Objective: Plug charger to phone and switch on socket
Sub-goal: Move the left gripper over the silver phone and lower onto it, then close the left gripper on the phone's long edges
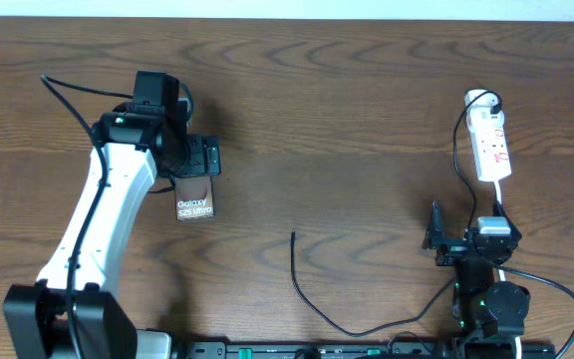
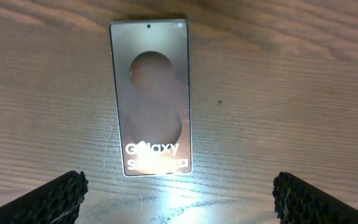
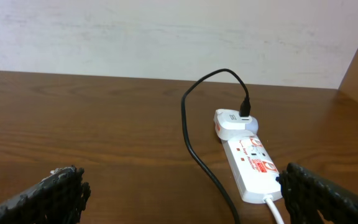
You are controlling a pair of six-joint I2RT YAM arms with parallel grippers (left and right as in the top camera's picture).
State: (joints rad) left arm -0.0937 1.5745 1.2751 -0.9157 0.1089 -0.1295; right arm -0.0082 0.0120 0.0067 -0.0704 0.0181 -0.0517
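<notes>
Wooden counter (image 1: 347,90) is carrying the phone (image 1: 195,202) at nine o'clock, lying flat just below the left tool (image 1: 195,165), whose fingers are standing apart. The socket (image 1: 491,145) is lying at three o'clock, with the right tool (image 3: 188,199) gaping wide at its six. The charger (image 1: 294,249) tip is resting loose near centre.

Table (image 1: 367,90) brown grained wood, matt; phone (image 2: 151,99) glossy, reflective; socket (image 3: 250,163) smooth white plastic.
</notes>
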